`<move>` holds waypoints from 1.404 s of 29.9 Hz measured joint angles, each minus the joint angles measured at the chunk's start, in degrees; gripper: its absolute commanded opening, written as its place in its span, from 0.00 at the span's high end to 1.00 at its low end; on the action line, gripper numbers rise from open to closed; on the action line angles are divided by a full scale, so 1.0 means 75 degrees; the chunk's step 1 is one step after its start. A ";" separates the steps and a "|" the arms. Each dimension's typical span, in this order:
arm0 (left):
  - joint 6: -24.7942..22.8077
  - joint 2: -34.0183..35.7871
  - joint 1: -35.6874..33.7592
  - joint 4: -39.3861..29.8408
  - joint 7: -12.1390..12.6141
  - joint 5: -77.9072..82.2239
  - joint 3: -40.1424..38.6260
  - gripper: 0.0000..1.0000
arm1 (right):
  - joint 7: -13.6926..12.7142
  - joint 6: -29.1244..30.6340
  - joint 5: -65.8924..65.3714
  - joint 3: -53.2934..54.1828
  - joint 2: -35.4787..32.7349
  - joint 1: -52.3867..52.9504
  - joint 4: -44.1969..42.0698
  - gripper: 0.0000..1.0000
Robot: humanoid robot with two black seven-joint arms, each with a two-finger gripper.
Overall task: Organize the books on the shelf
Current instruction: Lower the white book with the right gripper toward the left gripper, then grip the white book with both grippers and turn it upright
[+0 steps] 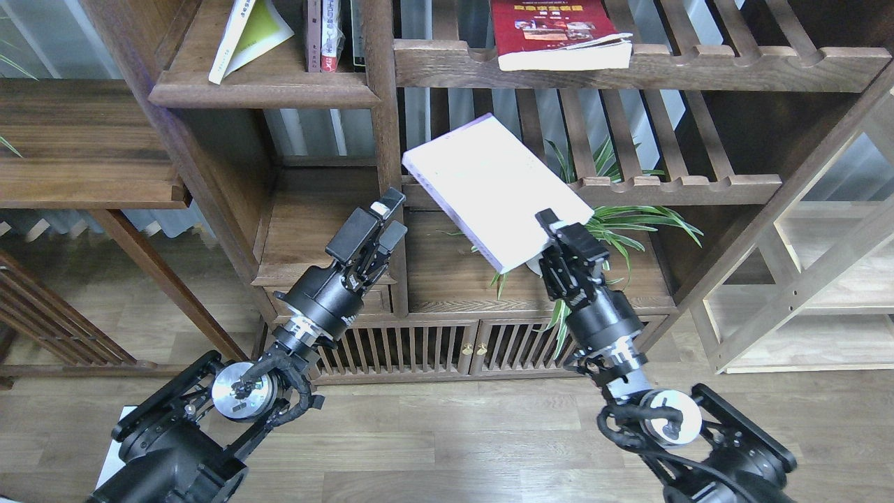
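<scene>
Your right pincer (552, 234), clamped on the white book (492, 187), is mid-carry; bring it across toward the left pincer. Left pincer (385, 220) gapes empty.

Right gripper (552, 234) is gripping the white book (492, 185) by its near edge, holding it tilted; left gripper (387, 216) is hanging nearby, fingers (380, 205) parted.

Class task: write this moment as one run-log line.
right pincer: shut on white book, held in air | left pincer: open, empty | red book: on slatted rack
</scene>
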 measured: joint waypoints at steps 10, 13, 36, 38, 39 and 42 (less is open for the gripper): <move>0.0000 0.0000 0.0000 0.0027 0.0194 -0.0057 0.0072 0.05 | -0.0002 0.0000 -0.0019 -0.0421 0.0230 0.0251 0.0000 0.96; 0.0000 0.0000 -0.0019 0.0046 0.0212 -0.0175 0.0101 0.06 | -0.0011 0.0000 -0.0024 -0.0493 0.0284 0.0252 0.0002 0.96; 0.0372 0.0000 -0.0736 0.0381 0.0220 -0.0480 0.0398 0.11 | -0.0047 0.0000 -0.0082 -0.0801 0.0497 0.0316 0.0025 0.96; 0.0376 0.0000 -0.0744 0.0389 0.0217 -0.0484 0.0410 0.13 | -0.0047 0.0000 -0.0090 -0.0820 0.0499 0.0321 0.0025 0.96; 0.0377 0.0000 -0.0748 0.0390 0.0217 -0.0484 0.0416 0.15 | -0.0047 0.0000 -0.0092 -0.0834 0.0500 0.0321 0.0025 0.96; 0.0377 0.0000 -0.0779 0.0392 0.0216 -0.0489 0.0419 0.20 | -0.0048 0.0000 -0.0094 -0.0858 0.0501 0.0323 0.0025 0.96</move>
